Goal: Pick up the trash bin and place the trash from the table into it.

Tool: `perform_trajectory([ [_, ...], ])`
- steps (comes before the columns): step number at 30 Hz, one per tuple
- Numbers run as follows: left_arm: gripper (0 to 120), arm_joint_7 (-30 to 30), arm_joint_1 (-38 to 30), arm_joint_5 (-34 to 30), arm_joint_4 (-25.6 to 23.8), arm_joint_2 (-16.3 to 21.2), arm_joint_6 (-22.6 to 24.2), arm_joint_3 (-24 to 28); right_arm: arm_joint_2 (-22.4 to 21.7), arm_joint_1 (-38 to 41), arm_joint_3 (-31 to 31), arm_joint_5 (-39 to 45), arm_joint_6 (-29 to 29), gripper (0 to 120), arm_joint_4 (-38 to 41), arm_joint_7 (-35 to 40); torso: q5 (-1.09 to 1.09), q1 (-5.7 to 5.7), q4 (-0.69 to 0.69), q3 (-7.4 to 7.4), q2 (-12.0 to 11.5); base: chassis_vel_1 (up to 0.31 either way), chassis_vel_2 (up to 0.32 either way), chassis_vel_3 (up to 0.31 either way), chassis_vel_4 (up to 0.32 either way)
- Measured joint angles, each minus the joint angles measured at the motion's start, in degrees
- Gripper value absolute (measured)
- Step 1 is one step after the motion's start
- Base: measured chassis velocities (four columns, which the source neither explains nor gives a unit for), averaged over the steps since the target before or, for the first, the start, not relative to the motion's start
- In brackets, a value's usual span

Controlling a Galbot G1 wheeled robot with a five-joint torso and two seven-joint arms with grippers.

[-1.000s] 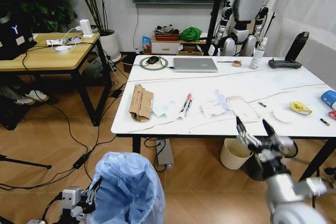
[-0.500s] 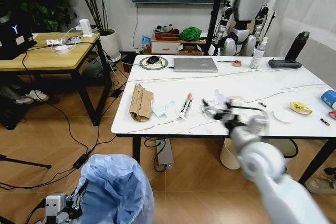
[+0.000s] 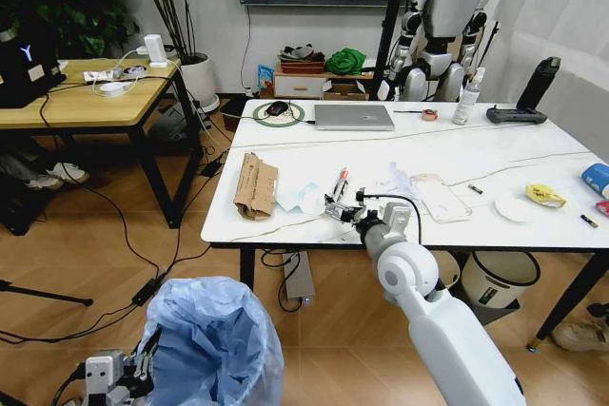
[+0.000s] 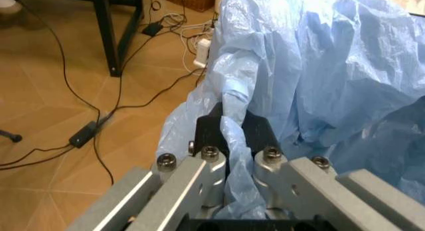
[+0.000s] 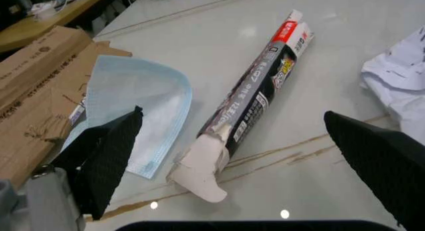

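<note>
The trash bin (image 3: 217, 344) sits low at my seven o'clock, off the table (image 3: 533, 154), its crinkly blue bag (image 4: 319, 81) pinched between the fingers of my left gripper (image 4: 234, 141), which are clamped on a fold of the plastic at the rim. At my twelve o'clock, on the near edge of the table, my right gripper (image 3: 341, 208) hovers with fingers (image 5: 106, 156) spread wide apart over a long dark wrapper (image 5: 256, 101) with a torn white end; a pale blue face mask (image 5: 136, 99) lies just beside it toward ten o'clock, the brown cardboard piece (image 3: 255, 184) beyond that, and crumpled white tissues (image 5: 398, 81) toward two o'clock. My worry is the wrapper: it lies flat on slick marble, so closing on it could skate it sideways or catch the mask along with it. The bag is thin too, and a fold of it might slip or tear under the bin's weight. Half a second ago my right gripper was farther toward two o'clock over the tissues; a second ago it was higher and farther right still. The bin has barely shifted.
</note>
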Motion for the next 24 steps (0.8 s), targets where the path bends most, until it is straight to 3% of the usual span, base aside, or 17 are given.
perform_trajectory([
  [3,0,-0.05,-0.31,0.09,0.06,-0.10,0.11,0.35,0.45,0.94,-0.70,-0.11,0.26,98,-1.32,-0.87,0.00,0.00,0.01,0.00,0.00,0.000,0.000,0.000,0.000],
  [10,0,-0.10,-0.57,0.18,0.17,-0.08,0.24,0.66,0.72,1.92,-1.58,-1.42,1.12,76,-3.82,-2.03,0.01,0.00,0.01,0.00,-0.01,0.000,0.000,0.000,0.000],
  [17,0,-0.13,-0.62,0.12,0.36,0.21,0.18,0.48,0.74,1.98,-1.97,-2.43,1.63,45,-5.05,-2.50,0.01,-0.01,0.01,0.00,-0.01,0.000,0.000,0.000,0.000],
  [24,0,-0.13,-0.96,0.12,0.80,0.64,0.11,0.87,0.27,1.25,-1.75,-2.92,1.84,20,-4.86,-2.87,0.00,-0.01,0.01,-0.01,-0.01,0.000,0.000,0.000,0.000],
])
